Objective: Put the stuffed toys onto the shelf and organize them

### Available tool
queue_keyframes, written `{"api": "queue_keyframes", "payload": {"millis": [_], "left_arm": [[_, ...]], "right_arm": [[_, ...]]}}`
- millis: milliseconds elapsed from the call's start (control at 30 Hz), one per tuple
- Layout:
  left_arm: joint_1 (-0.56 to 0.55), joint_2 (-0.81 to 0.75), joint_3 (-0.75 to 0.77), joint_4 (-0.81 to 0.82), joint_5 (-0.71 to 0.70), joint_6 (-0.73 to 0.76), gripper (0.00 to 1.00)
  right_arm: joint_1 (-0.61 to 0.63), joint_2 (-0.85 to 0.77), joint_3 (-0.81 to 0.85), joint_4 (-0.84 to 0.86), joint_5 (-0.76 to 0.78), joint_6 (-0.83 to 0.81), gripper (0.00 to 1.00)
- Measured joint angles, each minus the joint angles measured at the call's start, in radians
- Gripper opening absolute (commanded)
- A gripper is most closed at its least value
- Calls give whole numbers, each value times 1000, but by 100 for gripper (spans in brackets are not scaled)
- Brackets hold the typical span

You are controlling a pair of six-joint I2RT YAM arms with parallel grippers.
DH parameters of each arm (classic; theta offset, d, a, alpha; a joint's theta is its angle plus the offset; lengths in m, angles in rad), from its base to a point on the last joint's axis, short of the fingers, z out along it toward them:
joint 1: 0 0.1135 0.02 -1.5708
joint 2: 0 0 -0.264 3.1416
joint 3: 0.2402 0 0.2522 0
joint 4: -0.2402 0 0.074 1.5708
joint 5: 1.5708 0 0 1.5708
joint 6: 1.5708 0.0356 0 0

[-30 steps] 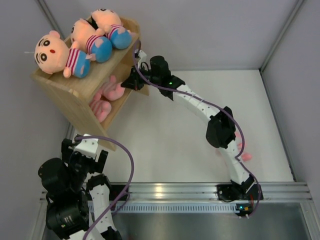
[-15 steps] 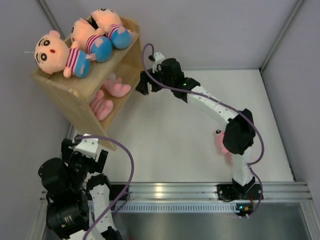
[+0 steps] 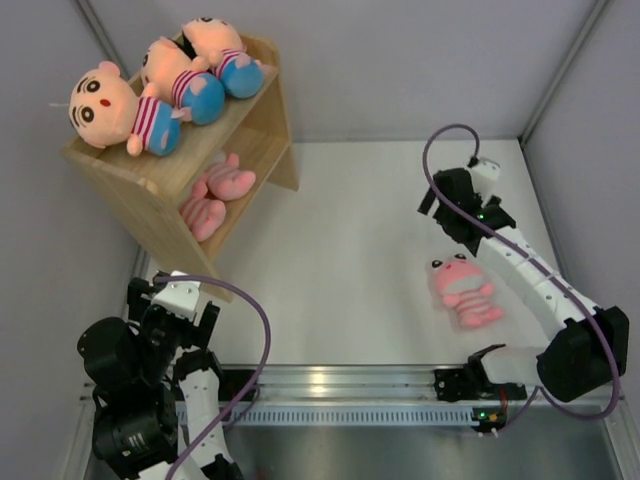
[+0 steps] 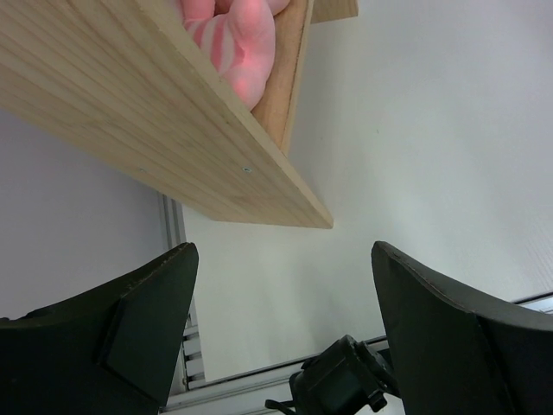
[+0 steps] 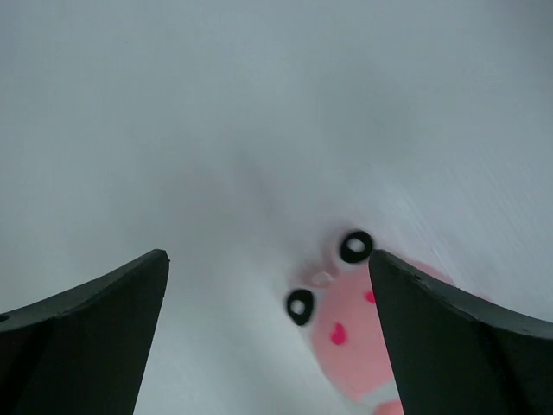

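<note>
Wooden shelf (image 3: 150,215), three boy dolls (image 3: 175,82) on top tier, two pink animals (image 3: 228,182) on lower tier (third pink animal (image 3: 460,293) well right of the shelf), my left gripper (image 4: 285,251) and right gripper (image 5: 268,259) spread, empty.

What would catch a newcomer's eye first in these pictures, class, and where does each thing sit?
The three boy dolls in striped shirts lined up on top of the wooden shelf at far left, with two pink animals on the tier beneath. Then one pink striped animal lying alone on the white table at right, the right gripper open near its head.
</note>
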Motion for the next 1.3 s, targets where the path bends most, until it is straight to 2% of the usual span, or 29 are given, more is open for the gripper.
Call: {"api": "queue_keyframes", "payload": {"millis": [133,267,367,467,567,667,700,733,833,933,1033,1100,1300], "left_arm": [[-8,-6,0,0,16,4,88],[-22,-24,0,0,17,7,88],[-30,-35,0,0,11,8,88],[-37,-40,-4,0,4,10,88],[-44,-40,-13,0,-1,12,88],[-47,-40,-19,0,-10,13,88],[-48,-40,-21,0,-12,14,88],[-48,-40,-22,0,-12,14,88],[-49,-40,-28,0,-12,14,86],[-49,-40,-28,0,3,13,85],[-49,-40,-29,0,28,8,85],[-49,-39,-35,0,43,5,85],[-41,-10,-40,0,72,-9,88]], "right_arm": [[-44,-54,-158,-270,193,280,99],[-52,-108,-204,-448,246,449,98],[-65,-144,-224,-478,232,500,96],[-80,-150,-271,-447,186,505,91],[-98,-124,-334,-369,126,484,76],[-106,-93,-389,-264,89,450,52],[-106,-84,-405,-226,80,435,30],[-107,-77,-415,-193,73,417,21],[-109,-69,-424,-118,55,364,5],[-87,-82,-423,-58,31,320,0],[-2,-115,-403,-31,16,304,0],[105,-119,-334,-37,1,302,0],[429,-11,92,0,-41,281,0]]}}
